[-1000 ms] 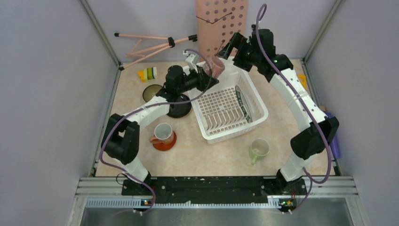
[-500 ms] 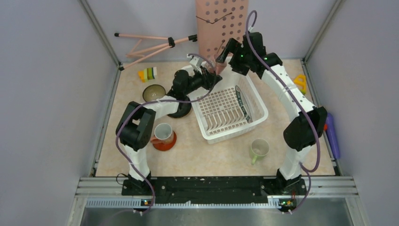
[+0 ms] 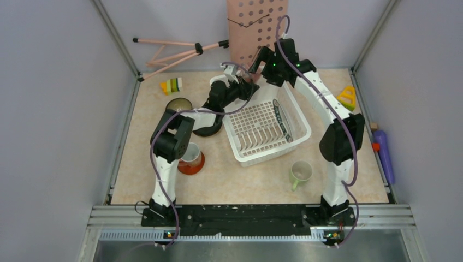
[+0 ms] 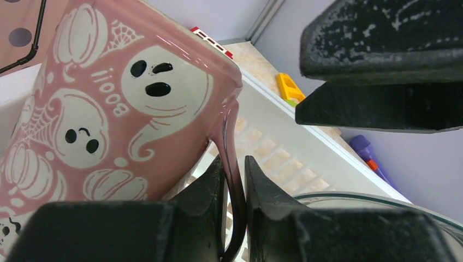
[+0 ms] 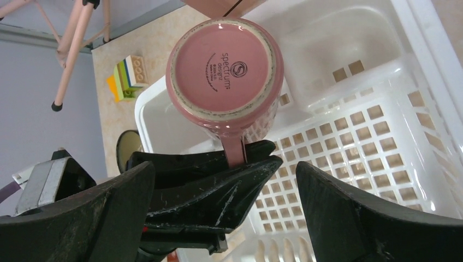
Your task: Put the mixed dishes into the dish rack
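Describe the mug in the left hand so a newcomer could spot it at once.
Find the white rack in the middle of the table. At its far corner the left hand pinches the handle of the pink mug. White ghosts and pumpkins cover it, unlike the plain green mug standing on the table nearer the arms' bases.

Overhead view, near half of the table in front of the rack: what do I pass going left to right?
cup on the orange saucer → green mug → purple bottle
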Controlling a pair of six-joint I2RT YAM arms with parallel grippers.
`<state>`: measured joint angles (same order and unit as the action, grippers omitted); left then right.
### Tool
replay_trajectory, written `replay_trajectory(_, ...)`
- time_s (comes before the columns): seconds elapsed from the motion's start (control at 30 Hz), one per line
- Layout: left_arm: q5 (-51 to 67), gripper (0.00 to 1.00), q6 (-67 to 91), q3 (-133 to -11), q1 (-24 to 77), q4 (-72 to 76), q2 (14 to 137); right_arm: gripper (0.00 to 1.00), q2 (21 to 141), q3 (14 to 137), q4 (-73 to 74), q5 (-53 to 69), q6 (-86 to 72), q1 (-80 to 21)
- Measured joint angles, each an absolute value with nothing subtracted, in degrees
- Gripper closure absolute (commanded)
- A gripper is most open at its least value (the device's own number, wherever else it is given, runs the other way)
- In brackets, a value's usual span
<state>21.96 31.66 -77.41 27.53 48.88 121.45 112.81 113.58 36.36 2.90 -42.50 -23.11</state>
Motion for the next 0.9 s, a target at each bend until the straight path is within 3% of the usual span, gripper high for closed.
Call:
replay_trajectory(0.57,20.2,0.99,35.9,-81.2,27.8,47.5,125.8,0.01,123.2,119.7,35.6,4.8,-41.6,-21.8)
replay_trajectory(0.9,18.5,0.82,35.8,-79.2,27.8,44.9,125.2,0.01,124.5,119.8,34.1,7.9,-41.6,-21.8)
